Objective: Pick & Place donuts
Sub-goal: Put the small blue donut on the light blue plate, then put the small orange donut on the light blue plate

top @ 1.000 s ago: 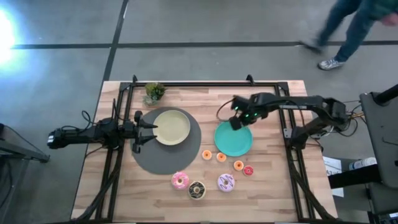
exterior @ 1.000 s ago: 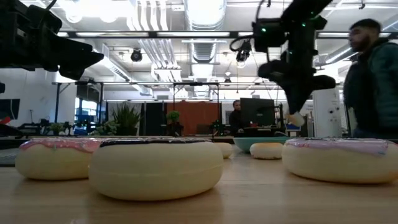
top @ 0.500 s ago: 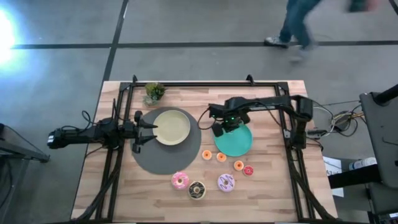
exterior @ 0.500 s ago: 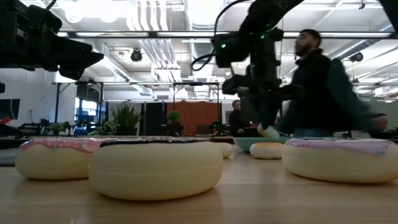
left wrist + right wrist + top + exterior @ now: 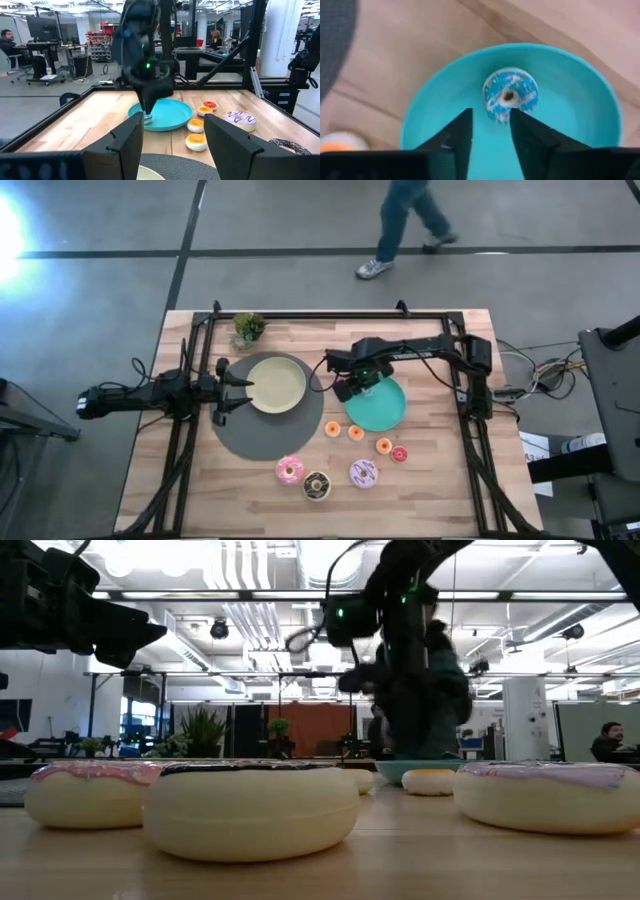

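High view, right gripper (image 5: 352, 392) hiding blue sprinkled donut (image 5: 510, 95)

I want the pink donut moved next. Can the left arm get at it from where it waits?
Probably yes. The left gripper hangs open at the beige plate's edge, and the pink donut lies on bare table nearer the front, apart from the chocolate donut. Nothing stands between them; the right gripper is over the teal plate.

From overhead we look straight down on the whole tabletop (image 5: 250, 480); from its surface we look level across into the room. Our wrist cameras sit close behind their fingers, and both share the teal plate (image 5: 165, 117) with the overhead view.
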### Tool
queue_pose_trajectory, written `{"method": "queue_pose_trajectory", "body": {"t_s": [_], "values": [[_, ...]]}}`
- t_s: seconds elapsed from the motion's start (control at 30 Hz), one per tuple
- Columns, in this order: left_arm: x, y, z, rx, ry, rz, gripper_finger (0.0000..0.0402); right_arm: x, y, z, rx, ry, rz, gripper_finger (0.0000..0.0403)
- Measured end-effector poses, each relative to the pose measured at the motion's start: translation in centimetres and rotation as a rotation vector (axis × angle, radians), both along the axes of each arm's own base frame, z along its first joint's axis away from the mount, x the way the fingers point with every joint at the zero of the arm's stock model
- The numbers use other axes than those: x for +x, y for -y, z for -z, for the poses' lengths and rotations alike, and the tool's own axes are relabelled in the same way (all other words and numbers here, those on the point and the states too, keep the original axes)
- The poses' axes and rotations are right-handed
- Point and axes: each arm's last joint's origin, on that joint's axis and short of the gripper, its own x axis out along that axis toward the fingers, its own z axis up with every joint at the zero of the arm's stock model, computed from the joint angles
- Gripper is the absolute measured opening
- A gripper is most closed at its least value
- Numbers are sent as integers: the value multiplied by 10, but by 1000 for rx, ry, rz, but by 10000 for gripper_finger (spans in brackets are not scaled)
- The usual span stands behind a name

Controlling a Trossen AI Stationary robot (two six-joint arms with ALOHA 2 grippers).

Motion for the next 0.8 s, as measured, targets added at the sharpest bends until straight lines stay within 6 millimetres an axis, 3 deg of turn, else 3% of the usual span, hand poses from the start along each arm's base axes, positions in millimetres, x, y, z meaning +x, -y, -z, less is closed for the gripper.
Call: {"method": "queue_pose_trajectory", "body": {"t_s": [0.13, 0.2, 0.3, 0.47, 0.67, 0.8], "values": [[0, 0, 0, 0, 0, 0, 184, -6, -6, -18, -17, 12, -42, 176], [0, 0, 0, 0, 0, 0, 184, -8, -16, -27, -17, 39, -155, 191], [0, 0, 0, 0, 0, 0, 183, -8, -45, -38, -21, 82, -469, 199], [0, 0, 0, 0, 0, 0, 184, -8, -102, -32, -30, 69, -975, 190], [0, 0, 0, 0, 0, 0, 184, -22, -153, -29, -74, 24, -1090, 169], [0, 0, 0, 0, 0, 1, 184, -38, -175, -24, -81, -6, -1053, 164]]}}
